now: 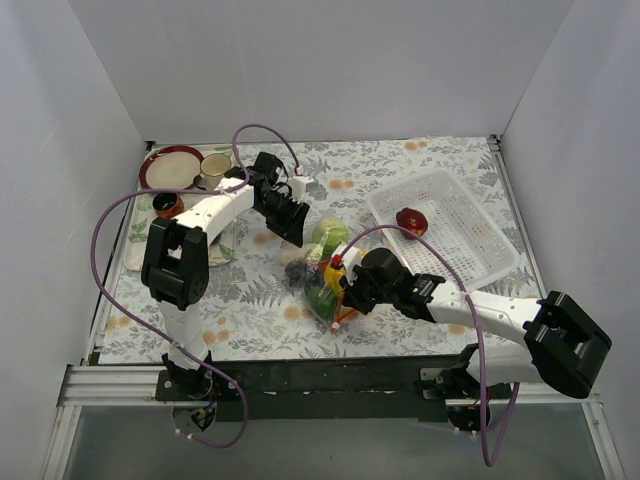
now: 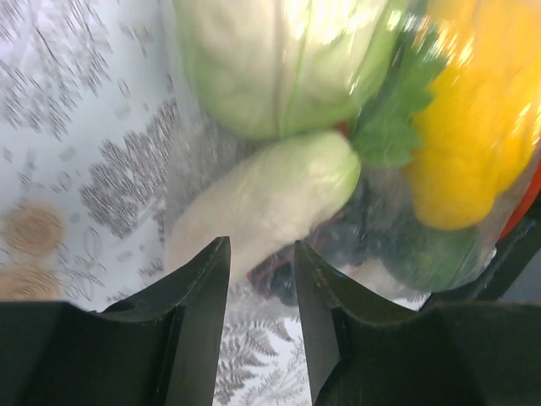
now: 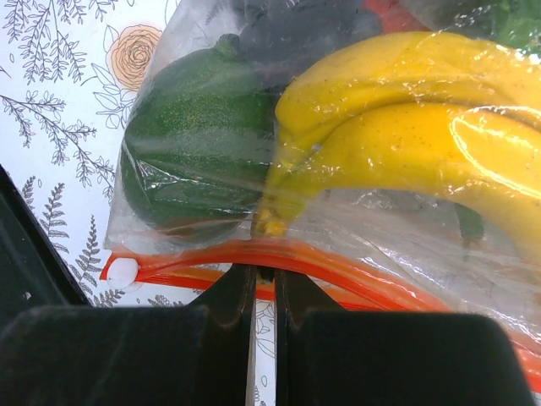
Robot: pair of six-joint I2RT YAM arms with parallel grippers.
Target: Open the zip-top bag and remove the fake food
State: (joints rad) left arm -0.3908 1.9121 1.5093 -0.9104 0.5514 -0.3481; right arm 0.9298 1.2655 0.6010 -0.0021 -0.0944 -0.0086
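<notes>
The zip-top bag lies at mid-table, full of fake food. Through it I see a pale green cabbage, a yellow banana, a green round fruit and dark grapes. My right gripper is shut on the orange-red zip strip at the bag's near end. My left gripper is open, its tips at the bag's far end, with tablecloth showing between them. A red apple lies in the basket.
The white perforated basket stands at the right. A red-rimmed plate, a cup and a small orange bowl stand at the back left. White walls close in three sides.
</notes>
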